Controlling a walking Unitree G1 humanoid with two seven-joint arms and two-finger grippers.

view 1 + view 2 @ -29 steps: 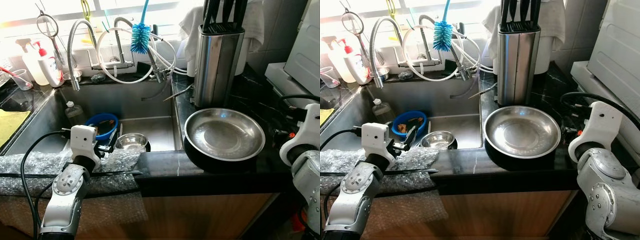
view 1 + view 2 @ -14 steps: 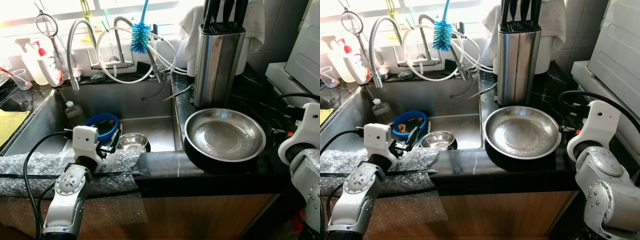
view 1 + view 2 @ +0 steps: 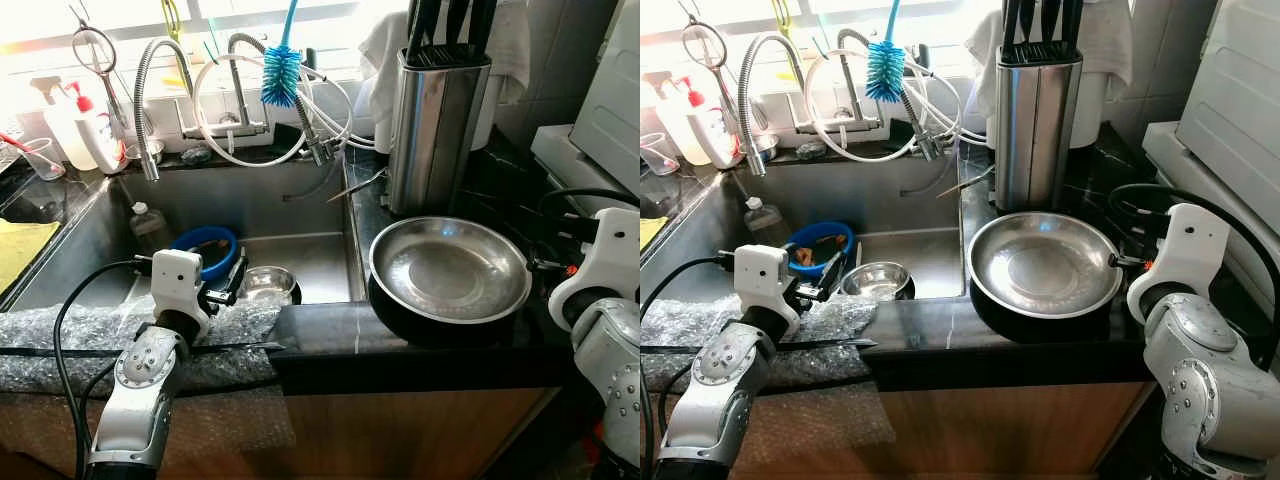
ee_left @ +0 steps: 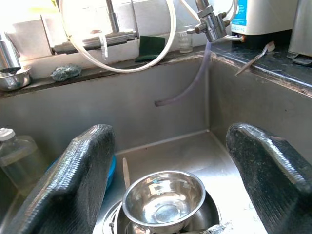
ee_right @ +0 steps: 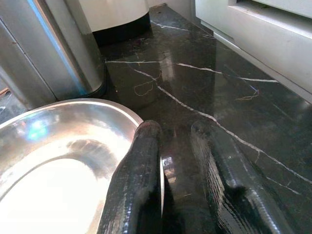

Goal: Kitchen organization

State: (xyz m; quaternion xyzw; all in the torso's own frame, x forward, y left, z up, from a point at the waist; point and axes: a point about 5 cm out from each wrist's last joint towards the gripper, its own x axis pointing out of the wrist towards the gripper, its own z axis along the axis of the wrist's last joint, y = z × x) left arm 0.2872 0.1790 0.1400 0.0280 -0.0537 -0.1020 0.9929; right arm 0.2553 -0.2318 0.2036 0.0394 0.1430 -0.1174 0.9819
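**A:** Where do the right gripper's (image 5: 168,195) fingers stand against the steel pan (image 3: 450,268)?

**B:** They are parted only narrowly, gripping nothing. One finger (image 5: 139,180) lies at the pan's rim on its right side, the other over the dark marble counter (image 5: 219,87) just beyond. The rim looks to run between them, so I judge a pinch on that edge is the coming move.

**A:** And the left gripper (image 4: 165,161)?

**B:** Spread wide and empty, pointing nearly level out over the sink (image 3: 300,250). A small steel bowl (image 4: 163,197) sits straight ahead between the fingers, lower down, with the blue bowl (image 3: 205,245) beside it.

**A:** Which arm is nearer the pan?

**B:** The right; the pan lies to its left, before the knife block (image 3: 435,130).
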